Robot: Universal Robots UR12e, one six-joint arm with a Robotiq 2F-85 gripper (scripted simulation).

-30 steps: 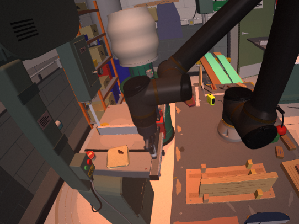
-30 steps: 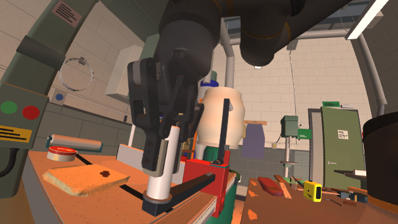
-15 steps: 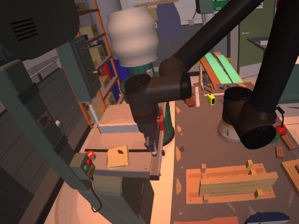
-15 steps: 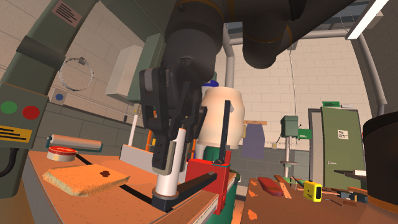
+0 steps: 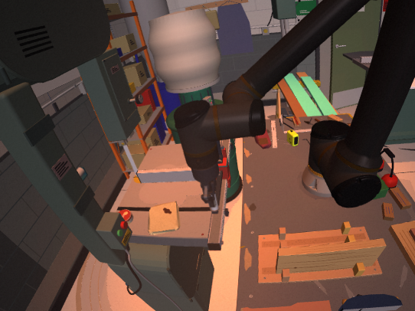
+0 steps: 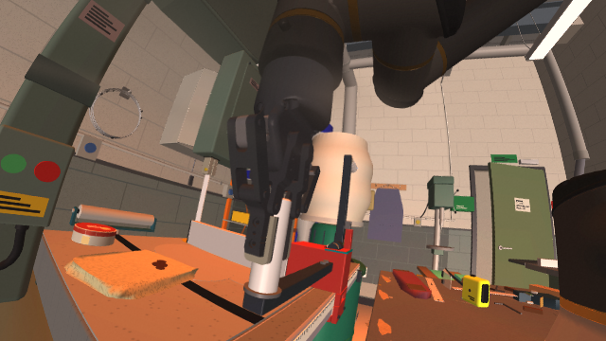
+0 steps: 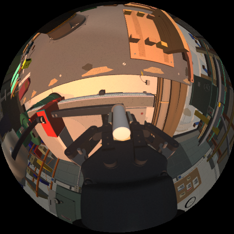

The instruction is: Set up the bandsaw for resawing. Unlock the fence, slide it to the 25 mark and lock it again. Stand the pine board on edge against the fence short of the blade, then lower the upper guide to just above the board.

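Observation:
On the bandsaw table, a red fence head (image 6: pixel 326 277) sits on the front rail with the scale (image 7: pixel 107 97), its black lock lever (image 6: pixel 343 201) standing upright. A dark bar runs from the head to a white upright handle (image 6: pixel 271 251) on a dark base near the table's front edge. A pale board (image 5: pixel 164 217) with a dark knot lies flat on the table. The grey fence (image 5: pixel 164 175) lies across the far part of the table. The pine board (image 5: pixel 331 254) rests in a wooden jig on the workbench. My gripper (image 7: pixel 120 126) is closed around the white handle.
Behind the table stand a white dust bag on a green collector (image 5: pixel 184 49), orange shelving with boxes and the saw's green column. A red puck (image 6: pixel 93 233) and a roller lie at the table's far side. The workbench carries a yellow tape measure (image 5: pixel 293 138) and wood scraps.

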